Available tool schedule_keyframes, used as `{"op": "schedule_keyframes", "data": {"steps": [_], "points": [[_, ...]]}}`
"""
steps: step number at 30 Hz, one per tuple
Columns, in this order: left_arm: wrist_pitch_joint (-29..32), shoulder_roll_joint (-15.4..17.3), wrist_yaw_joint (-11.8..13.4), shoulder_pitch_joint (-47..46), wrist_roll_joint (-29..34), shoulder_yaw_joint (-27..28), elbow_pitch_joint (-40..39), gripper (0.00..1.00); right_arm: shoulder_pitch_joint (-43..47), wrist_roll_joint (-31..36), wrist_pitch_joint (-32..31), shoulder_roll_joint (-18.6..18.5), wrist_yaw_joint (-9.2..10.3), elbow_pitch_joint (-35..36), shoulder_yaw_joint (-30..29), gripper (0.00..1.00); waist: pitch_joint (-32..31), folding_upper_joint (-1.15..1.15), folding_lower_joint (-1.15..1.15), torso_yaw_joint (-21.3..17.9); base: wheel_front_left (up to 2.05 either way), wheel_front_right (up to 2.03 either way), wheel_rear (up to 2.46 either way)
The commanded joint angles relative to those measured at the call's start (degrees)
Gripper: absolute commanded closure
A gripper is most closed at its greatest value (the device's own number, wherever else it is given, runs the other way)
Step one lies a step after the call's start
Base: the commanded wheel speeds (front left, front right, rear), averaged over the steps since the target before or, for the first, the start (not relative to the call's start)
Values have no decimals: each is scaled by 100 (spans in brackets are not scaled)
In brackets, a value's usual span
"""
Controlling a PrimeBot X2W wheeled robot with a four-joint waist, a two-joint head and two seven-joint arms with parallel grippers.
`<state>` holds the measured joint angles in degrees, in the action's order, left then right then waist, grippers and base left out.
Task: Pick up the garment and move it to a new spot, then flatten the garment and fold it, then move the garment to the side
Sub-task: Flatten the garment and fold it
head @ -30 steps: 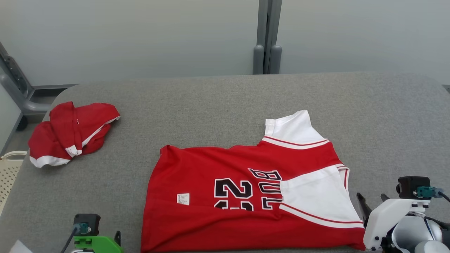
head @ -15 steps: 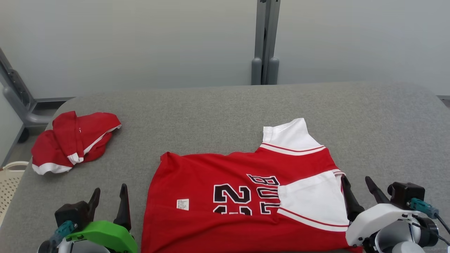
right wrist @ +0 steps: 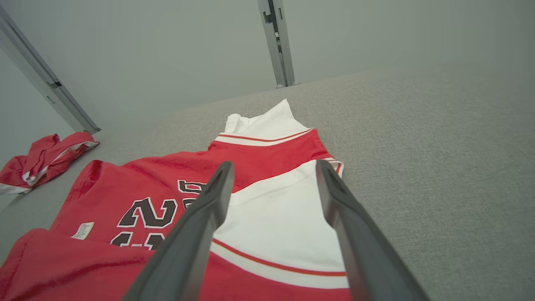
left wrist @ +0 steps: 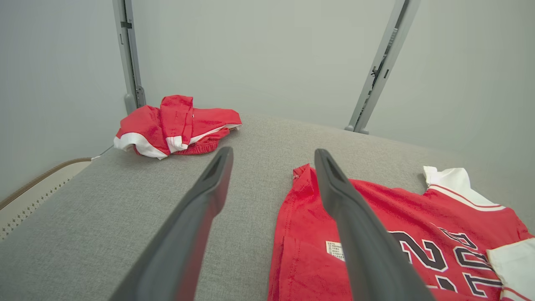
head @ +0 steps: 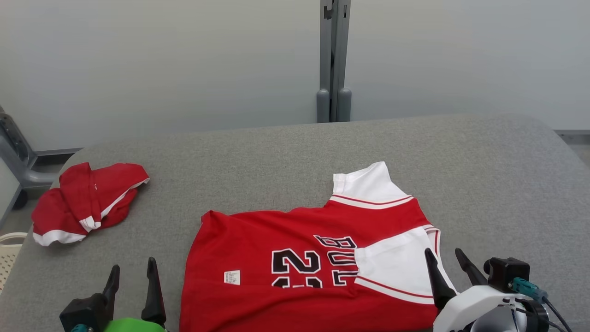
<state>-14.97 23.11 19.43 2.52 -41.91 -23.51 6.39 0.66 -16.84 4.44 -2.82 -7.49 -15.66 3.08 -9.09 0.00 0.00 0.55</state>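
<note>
The head view looks forward and down over the desk (head: pixel 276 152) from above. The wrist views sit low, close over it, sighting along the left hand (left wrist: pixel 272 152) and right hand (right wrist: pixel 274 164). All three share the jersey (head: pixel 258 235) and bundle (head: pixel 78 198).

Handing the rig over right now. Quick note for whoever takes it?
Left gripper: open, empty, over the table just left of the jersey.
Right gripper: open, empty, at the jersey's white right end.
Jersey: laid out sideways mid-table; its near edge looks folded up over the number.
Red bundle: crumpled at the table's far left.
Done, by the look: flattened, first fold in.
Left: finish the folding, then move the jersey to the side.
</note>
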Motion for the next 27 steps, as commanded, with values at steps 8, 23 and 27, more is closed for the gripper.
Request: {"op": "schedule_keyframes", "data": {"steps": [8,23,27], "points": [[-20,-187,-439,237,351,71,222,0,-41,15,16,-15,0,-340,74,0,81,0,0,-11,0,0,0],[-20,-657,-790,425,707,774,257,0,-194,-204,252,-15,0,-610,50,0,130,0,0,82,0,0,0],[-20,-684,-894,365,782,744,383,0,-230,-179,255,-15,0,-663,43,0,144,0,0,95,0,0,0]]}}
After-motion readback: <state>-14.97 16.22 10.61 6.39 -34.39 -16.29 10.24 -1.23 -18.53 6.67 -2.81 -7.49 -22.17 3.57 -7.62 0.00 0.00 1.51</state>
